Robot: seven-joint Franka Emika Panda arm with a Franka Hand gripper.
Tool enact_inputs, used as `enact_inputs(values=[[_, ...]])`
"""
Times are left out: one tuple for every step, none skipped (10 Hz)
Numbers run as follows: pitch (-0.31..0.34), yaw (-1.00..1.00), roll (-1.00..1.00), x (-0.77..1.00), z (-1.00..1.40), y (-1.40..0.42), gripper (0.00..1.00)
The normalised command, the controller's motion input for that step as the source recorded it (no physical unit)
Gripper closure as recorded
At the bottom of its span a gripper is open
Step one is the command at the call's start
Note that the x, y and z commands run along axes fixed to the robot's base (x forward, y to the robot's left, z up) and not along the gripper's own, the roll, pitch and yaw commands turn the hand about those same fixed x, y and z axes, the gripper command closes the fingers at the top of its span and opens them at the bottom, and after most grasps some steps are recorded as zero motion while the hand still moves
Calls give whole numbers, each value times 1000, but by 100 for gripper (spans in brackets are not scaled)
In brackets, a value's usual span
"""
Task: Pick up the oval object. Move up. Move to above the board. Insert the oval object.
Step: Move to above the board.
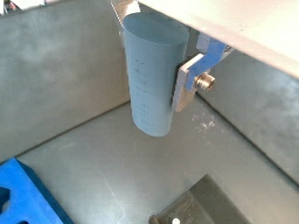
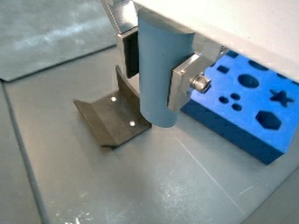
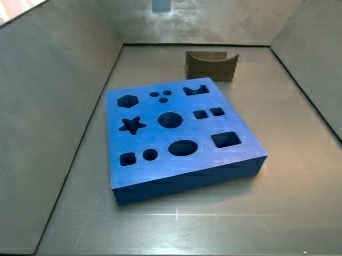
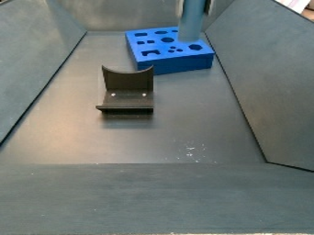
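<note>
Workspace: grey floor w/ sloped grey walls on all sides; open floor strip runs between the board and the fixture, both well apart from each other. Board sits flat, bright blue, top full of shaped cut-outs, also visible in a wrist view. Fixture stands on floor near back wall in a side view. Gripper is raised clear of floor, fingers closed onto the oval object. Peg hangs upright, lower end free in air, touching neither floor nor board. In a side view peg appears over board's far region.
</note>
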Motion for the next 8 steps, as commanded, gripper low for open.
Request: enact_inputs(values=[[50, -48, -175, -3, 892, 97, 100], [49, -51, -175, 3, 777, 79, 100], [51, -51, -172, 6, 550, 49, 100], [52, -53, -169, 7, 376, 39, 100], [53, -54, -168, 6, 204, 35, 100], [304, -951, 146, 50, 216, -1000, 100], [292, -863, 164, 52, 213, -1000, 100], [243, -591, 171, 53, 222, -1000, 100]])
